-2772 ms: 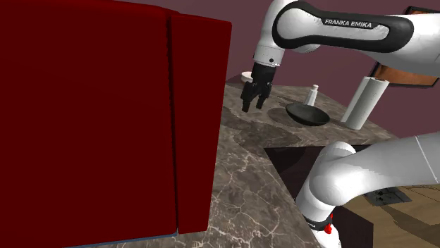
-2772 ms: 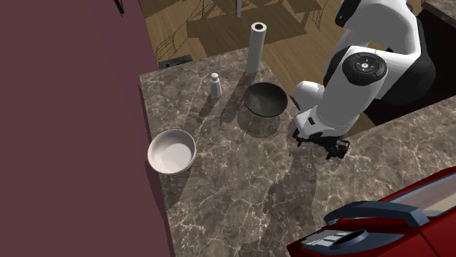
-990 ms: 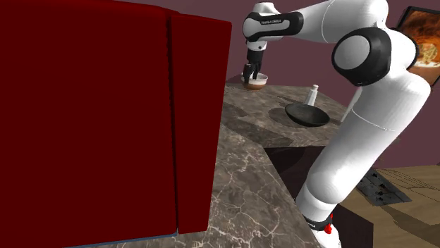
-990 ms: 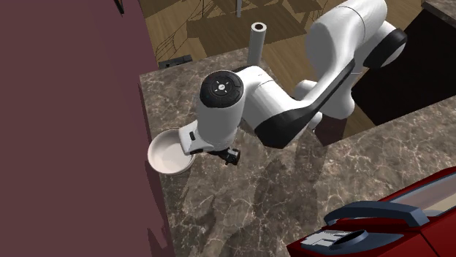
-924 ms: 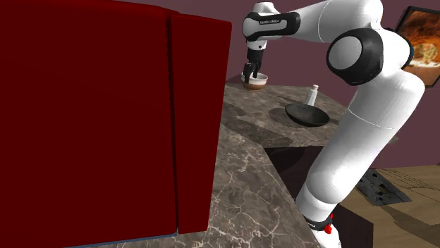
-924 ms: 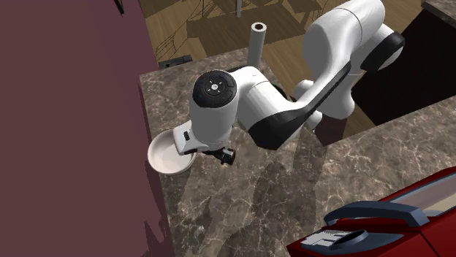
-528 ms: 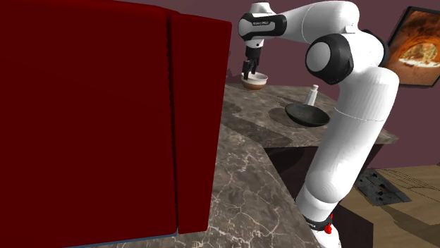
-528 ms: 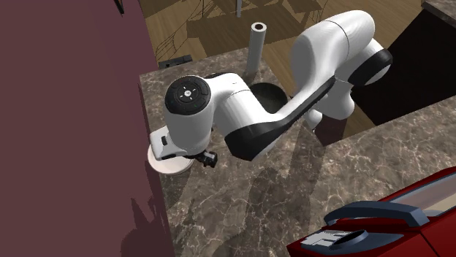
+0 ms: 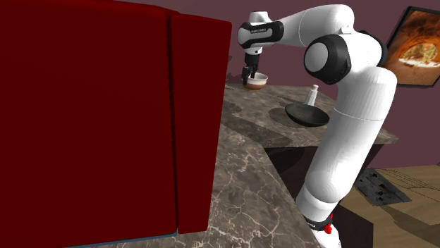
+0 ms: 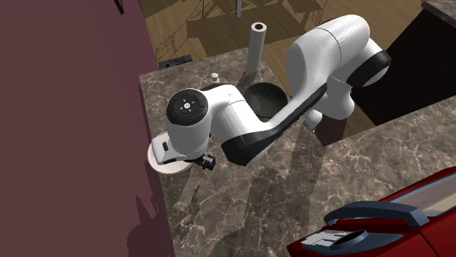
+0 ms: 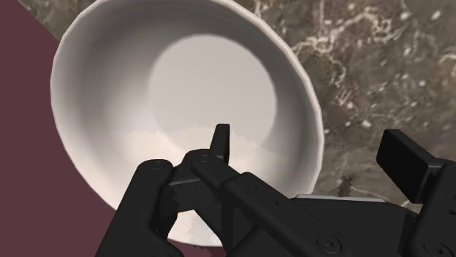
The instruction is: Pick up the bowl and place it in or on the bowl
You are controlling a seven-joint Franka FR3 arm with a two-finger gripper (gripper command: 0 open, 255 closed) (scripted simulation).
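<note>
Here, the jaws stand apart astride the rim of the white bowl (image 11: 183, 80), which sits on the desk (image 10: 241, 197) beside the wall (image 10: 73, 109), well apart from the dark bowl (image 9: 307, 115).

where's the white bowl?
White bowl sits on the counter by the maroon wall, beyond the dark bowl in the shoulder view; the open gripper straddles its rim.
</note>
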